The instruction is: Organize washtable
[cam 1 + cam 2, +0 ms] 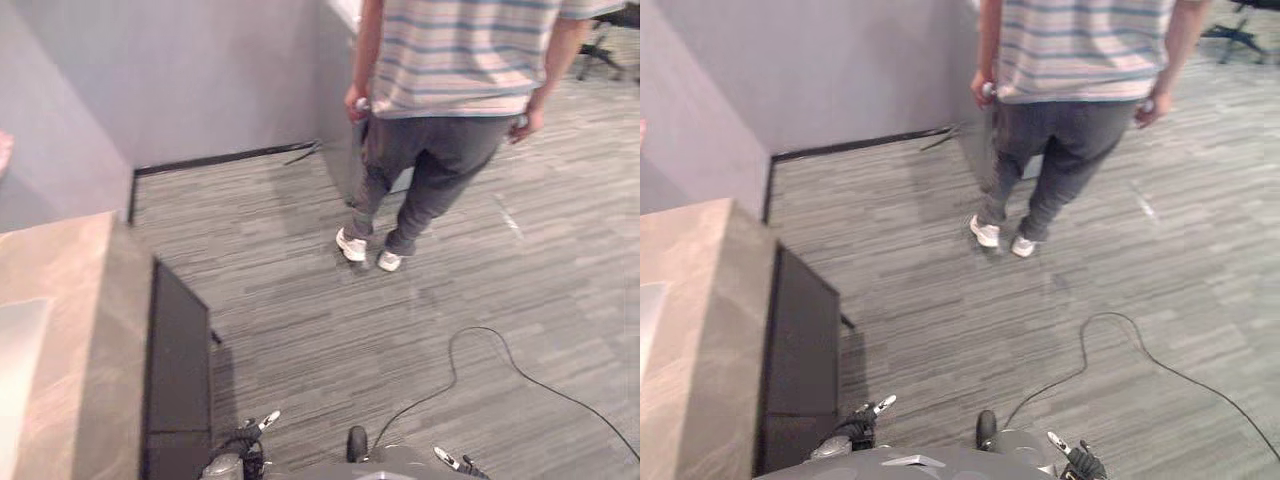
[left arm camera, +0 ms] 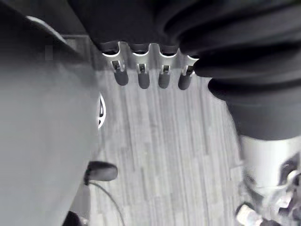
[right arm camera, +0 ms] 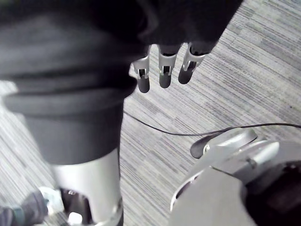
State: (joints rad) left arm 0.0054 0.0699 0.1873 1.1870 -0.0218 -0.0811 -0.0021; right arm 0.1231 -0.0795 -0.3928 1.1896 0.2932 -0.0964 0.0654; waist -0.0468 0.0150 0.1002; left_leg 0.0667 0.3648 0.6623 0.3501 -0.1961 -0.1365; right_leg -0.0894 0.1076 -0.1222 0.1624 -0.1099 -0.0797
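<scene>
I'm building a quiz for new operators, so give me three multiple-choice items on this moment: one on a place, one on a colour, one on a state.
1. Where does the washtable stand? A. at the robot's left B. straight ahead C. at its right
2. What colour are the shoes of the person? A. black B. white C. red
3. How are the left robot hand and right robot hand? A. both open, empty B. both shut on cloths C. both pressing the washtable
Answers: 1 A, its brown top lies along the eye views' left side; 2 B, white against the grey floor; 3 A, straight fingers hang over that floor in each wrist view.
</scene>
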